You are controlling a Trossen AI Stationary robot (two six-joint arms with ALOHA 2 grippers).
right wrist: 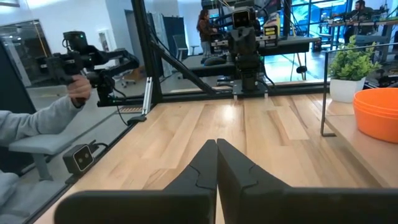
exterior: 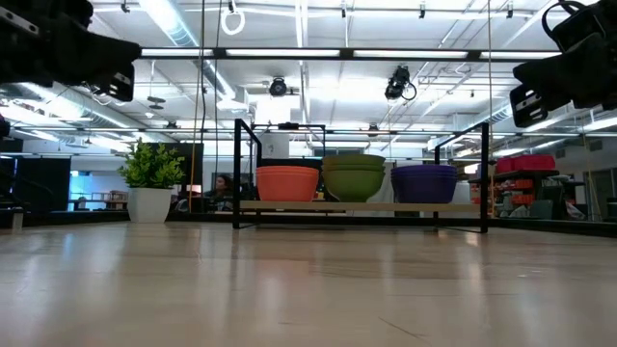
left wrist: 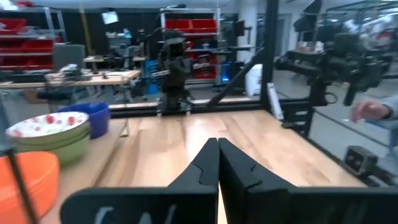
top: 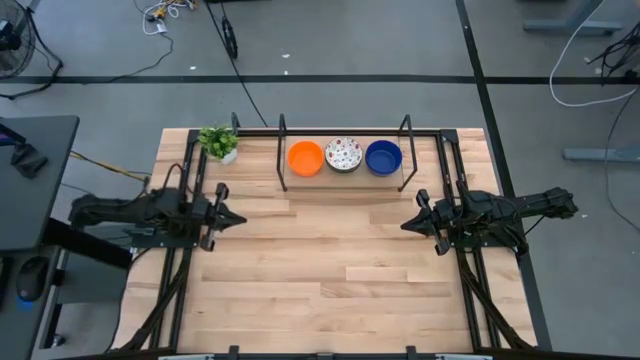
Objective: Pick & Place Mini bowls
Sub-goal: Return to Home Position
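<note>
Orange mini bowls (top: 305, 157), floral mini bowls (top: 343, 154) & blue mini bowls (top: 383, 157) are sitting in stacks on the shelf (top: 345, 180). Left gripper (top: 238, 218) & right gripper (top: 405, 225) are hovering in front of the shelf, jaws together, holding nothing. Prob. homing step; next is needing only arms parking, no grasp.

Three piles of mini bowls (exterior: 354, 179) on one rack (exterior: 236, 173) — one orange pile (top: 305, 158), one white speckled pile (top: 343, 154), one blue pile (top: 383, 157); the number of bowls within each pile cannot be told. One potted plant (top: 218, 142), one table (top: 320, 280), two grippers — one left gripper (top: 240, 217), one right gripper (top: 404, 225)
</note>
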